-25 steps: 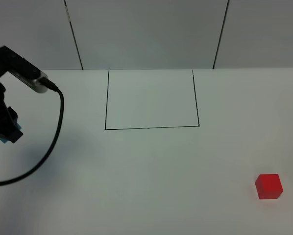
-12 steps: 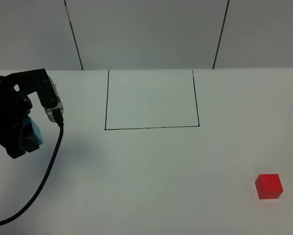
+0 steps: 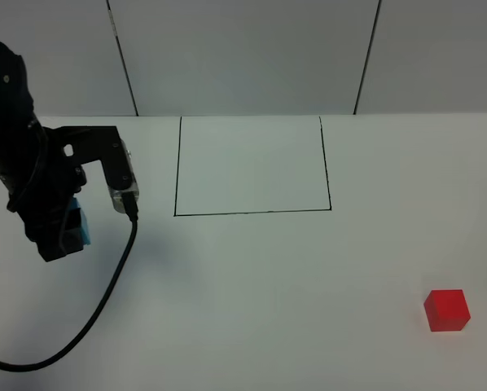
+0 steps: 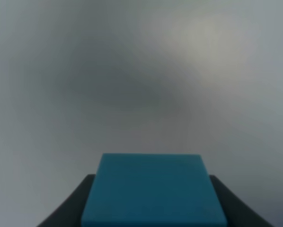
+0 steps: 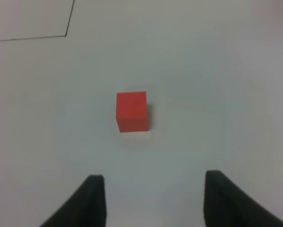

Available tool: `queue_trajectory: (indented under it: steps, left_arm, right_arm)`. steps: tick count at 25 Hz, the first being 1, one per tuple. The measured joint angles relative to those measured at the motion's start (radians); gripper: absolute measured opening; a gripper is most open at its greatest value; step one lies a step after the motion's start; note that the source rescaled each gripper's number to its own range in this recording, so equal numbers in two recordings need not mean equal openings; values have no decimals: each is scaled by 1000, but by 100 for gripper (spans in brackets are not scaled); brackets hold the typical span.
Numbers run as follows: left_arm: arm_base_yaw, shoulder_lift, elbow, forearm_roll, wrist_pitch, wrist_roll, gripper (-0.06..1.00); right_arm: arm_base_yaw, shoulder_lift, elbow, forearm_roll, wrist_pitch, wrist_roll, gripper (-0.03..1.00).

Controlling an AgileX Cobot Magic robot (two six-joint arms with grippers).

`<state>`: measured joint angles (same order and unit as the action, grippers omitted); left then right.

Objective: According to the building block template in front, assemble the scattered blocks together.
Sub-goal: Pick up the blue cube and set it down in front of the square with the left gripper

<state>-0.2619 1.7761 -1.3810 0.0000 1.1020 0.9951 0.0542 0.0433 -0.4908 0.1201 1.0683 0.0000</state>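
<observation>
The left pincer (image 3: 67, 234) is clamping the cyan-blue cube (image 3: 84, 230) between its fingers, holding it above the tabletop (image 3: 268, 285) to the left of the black outlined square (image 3: 252, 167). The red cube (image 5: 131, 111) is sitting far off at the near right, where the right pincer (image 5: 151, 198) is hovering spread wide, gripping nothing.

Left tool (image 3: 64, 232) clamped on blue cube (image 4: 153, 189), right tool (image 5: 153, 184) spread open, pointing downward
</observation>
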Motion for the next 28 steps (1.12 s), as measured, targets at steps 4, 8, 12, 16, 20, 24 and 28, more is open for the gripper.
queue_trajectory:
  steps: [4, 8, 12, 16, 20, 24, 28]
  left_arm:
    - [-49, 61, -78, 6, 42, -34, 0]
    - [-96, 123, -182, 0, 75, -45, 0]
    - [-145, 169, -257, 0, 75, -48, 0]
    - [-190, 228, -289, 0, 75, -74, 0]
    - [-225, 285, -300, 0, 75, -107, 0]
    - [-269, 322, -301, 0, 61, -125, 0]
    - [-300, 341, -303, -34, 15, -130, 0]
  right_arm:
    - [0, 0, 0, 0, 0, 0, 6]
    - [0, 0, 0, 0, 0, 0, 6]
    - [0, 0, 0, 0, 0, 0, 6]
    - [0, 0, 0, 0, 0, 0, 6]
    - [0, 0, 0, 0, 0, 0, 6]
    - [0, 0, 0, 0, 0, 0, 6]
    - [0, 0, 0, 0, 0, 0, 6]
